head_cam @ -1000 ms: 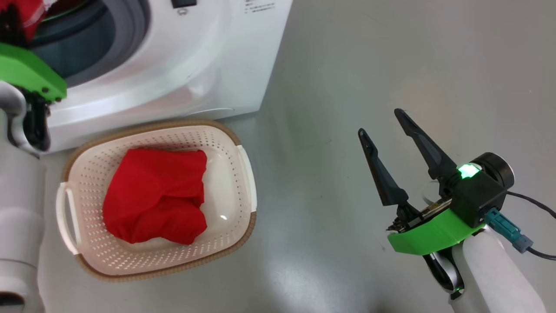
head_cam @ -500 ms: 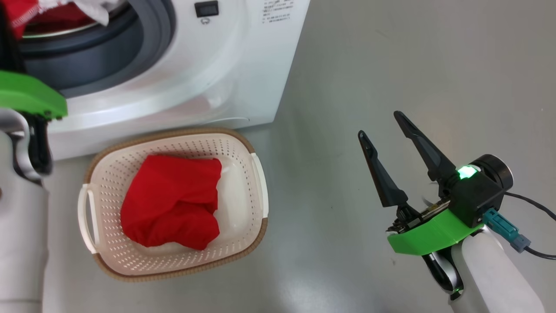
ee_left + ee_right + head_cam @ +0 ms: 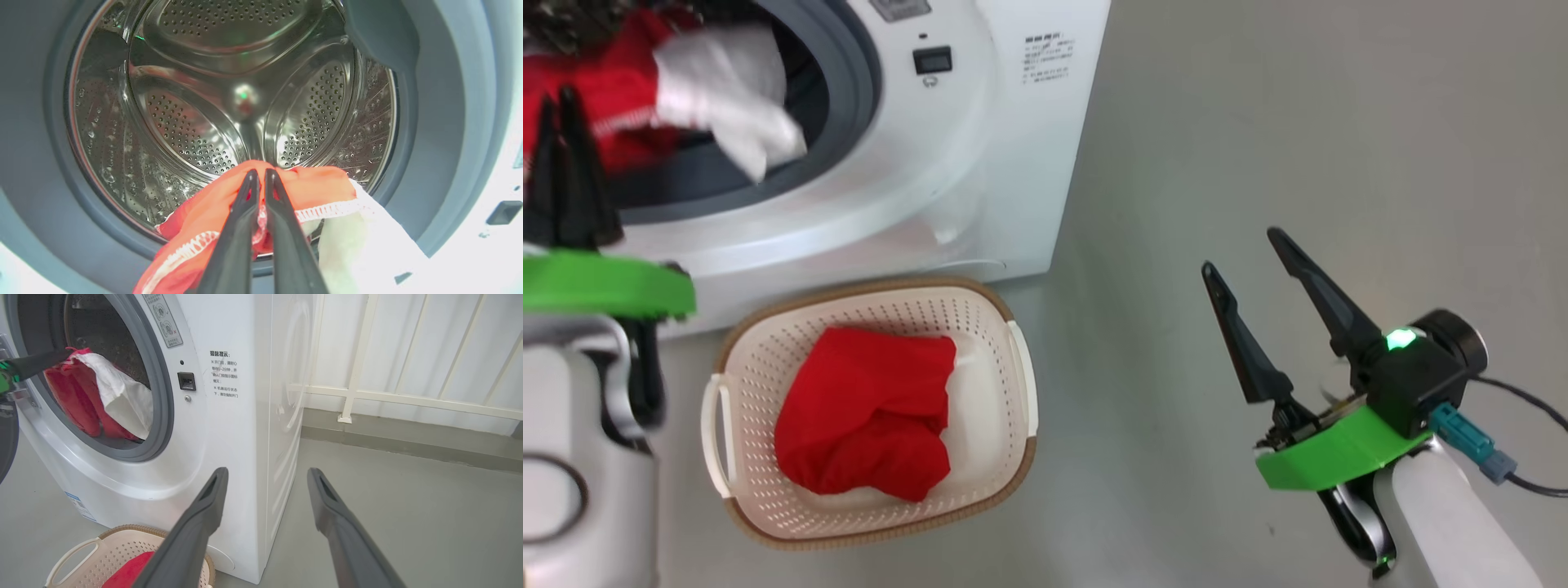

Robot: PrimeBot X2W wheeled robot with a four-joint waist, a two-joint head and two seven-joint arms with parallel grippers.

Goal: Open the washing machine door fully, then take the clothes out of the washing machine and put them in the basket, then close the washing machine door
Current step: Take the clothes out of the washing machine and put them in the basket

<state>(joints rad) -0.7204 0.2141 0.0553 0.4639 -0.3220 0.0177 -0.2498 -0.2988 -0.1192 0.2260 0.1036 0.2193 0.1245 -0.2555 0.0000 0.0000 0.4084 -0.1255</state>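
Clothes [image 3: 318, 190] dragged outward, prob., pinched in left gripper [image 3: 260, 173]; right gripper [image 3: 1240, 248] spread.

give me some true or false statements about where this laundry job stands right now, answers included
1. The left end effector is shut on a red and white garment at the mouth of the washing machine. True.
2. The basket is empty. False: a red garment lies in it.
3. The right end effector is open and holds nothing. True.
4. The basket stands on top of the washing machine. False: it stands on the floor in front of it.
5. The drum is packed full of laundry. False: most of its steel wall is bare.
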